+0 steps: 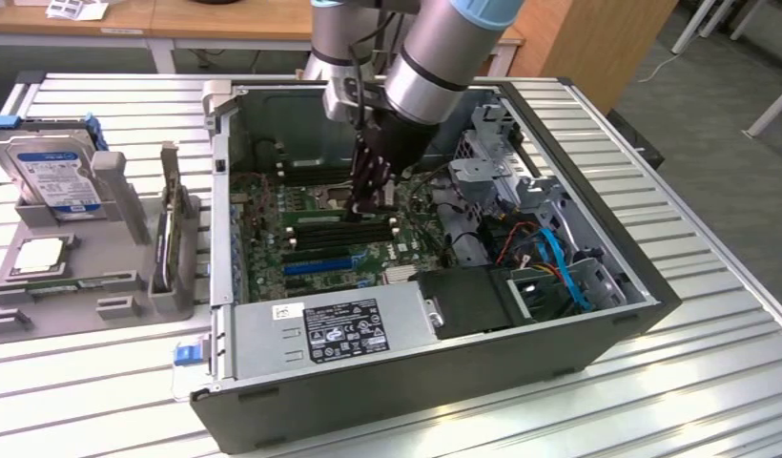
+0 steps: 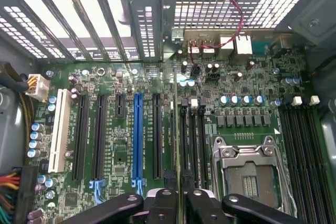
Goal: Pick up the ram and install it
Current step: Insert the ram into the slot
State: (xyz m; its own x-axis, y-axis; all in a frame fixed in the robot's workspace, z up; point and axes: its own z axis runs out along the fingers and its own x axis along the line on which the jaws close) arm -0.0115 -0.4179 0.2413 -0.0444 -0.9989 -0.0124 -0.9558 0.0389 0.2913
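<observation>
My gripper [image 1: 371,196] reaches down into the open computer case [image 1: 404,396], just above the motherboard [image 1: 318,253]. In the wrist view the black fingers [image 2: 164,205] are shut on the ram [image 2: 177,150]. The ram shows edge-on there as a thin green strip. It hangs upright over the black memory slots [image 2: 191,140] beside the CPU socket [image 2: 247,177], and runs along them. I cannot tell whether its lower edge touches a slot. In the exterior view the fingers hide only part of the ram.
Expansion slots, one of them blue [image 2: 138,135], lie beside the memory slots. The power supply [image 1: 327,329], a drive cage [image 1: 493,162] and blue cables [image 1: 563,272] crowd the case. At the exterior view's left a grey fixture [image 1: 60,286] holds a hard drive [image 1: 54,176].
</observation>
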